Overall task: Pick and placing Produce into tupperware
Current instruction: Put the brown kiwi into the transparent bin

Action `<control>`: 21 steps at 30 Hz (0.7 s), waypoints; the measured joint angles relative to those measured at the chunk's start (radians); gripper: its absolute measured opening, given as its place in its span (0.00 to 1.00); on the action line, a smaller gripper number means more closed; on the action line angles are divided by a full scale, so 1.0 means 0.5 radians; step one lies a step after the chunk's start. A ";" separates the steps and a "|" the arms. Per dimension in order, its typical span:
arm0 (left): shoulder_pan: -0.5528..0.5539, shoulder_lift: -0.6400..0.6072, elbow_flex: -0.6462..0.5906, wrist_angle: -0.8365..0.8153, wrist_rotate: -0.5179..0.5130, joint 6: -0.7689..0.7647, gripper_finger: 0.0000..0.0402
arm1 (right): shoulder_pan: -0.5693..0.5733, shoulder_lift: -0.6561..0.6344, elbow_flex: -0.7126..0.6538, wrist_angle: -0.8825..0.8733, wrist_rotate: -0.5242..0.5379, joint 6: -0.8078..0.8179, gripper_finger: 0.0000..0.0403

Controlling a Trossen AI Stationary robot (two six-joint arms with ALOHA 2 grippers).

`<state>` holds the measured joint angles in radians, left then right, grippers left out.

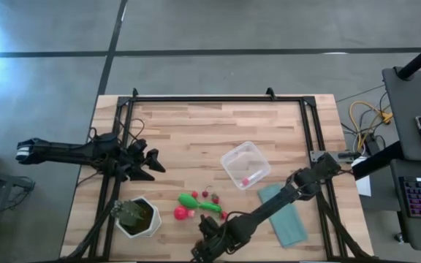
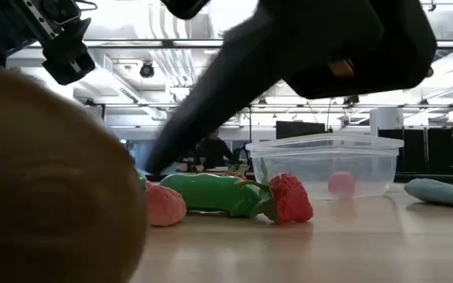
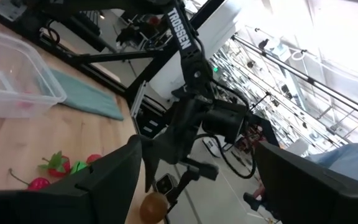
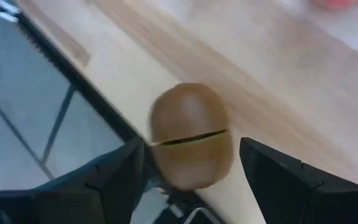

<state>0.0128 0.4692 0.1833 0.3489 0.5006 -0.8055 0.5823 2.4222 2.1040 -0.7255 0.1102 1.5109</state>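
The clear tupperware (image 1: pixel 245 164) (image 2: pixel 325 165) stands right of the table's middle with one pink piece (image 2: pixel 340 183) inside. Loose produce lies near the front: a green piece (image 1: pixel 199 203) (image 2: pixel 207 191), a pink round one (image 1: pixel 180 212), small red berries (image 1: pixel 205 194) and a strawberry (image 2: pixel 289 198). At the table's near edge lies a brown oval (image 4: pixel 191 134) (image 2: pixel 46 181). My right gripper (image 4: pixel 188 165) (image 1: pixel 207 245) slants down over it, open, a finger on either side. My left gripper (image 1: pixel 152 162) hangs open above the table's left side. My right gripper comes at the brown oval from above, slanting down, with the oval lying on the table between its open fingers. One finger (image 4: pixel 114 177) stands right beside the oval's side (image 4: pixel 157 152); whether it touches, I cannot tell. The other finger stands clear.
A green plant in a white pot (image 1: pixel 137 217) stands at the front left. A flat teal cloth (image 1: pixel 283 215) lies at the front right. Black frame rails (image 1: pixel 218 98) run along the table's edges. The brown oval sits close to the near edge (image 4: pixel 104 106).
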 joint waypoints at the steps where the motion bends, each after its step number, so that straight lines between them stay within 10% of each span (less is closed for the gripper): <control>1: 0.001 0.001 0.000 0.001 -0.001 0.000 0.74 | -0.003 0.001 -0.003 -0.009 0.002 -0.015 0.64; 21: 0.000 0.065 0.000 0.002 0.002 0.002 0.74 | -0.061 0.099 -0.002 -0.027 -0.007 -0.412 0.64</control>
<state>0.0128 0.5018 0.1833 0.3496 0.5014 -0.8043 0.5519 2.4718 2.1029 -0.7388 0.1068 1.3047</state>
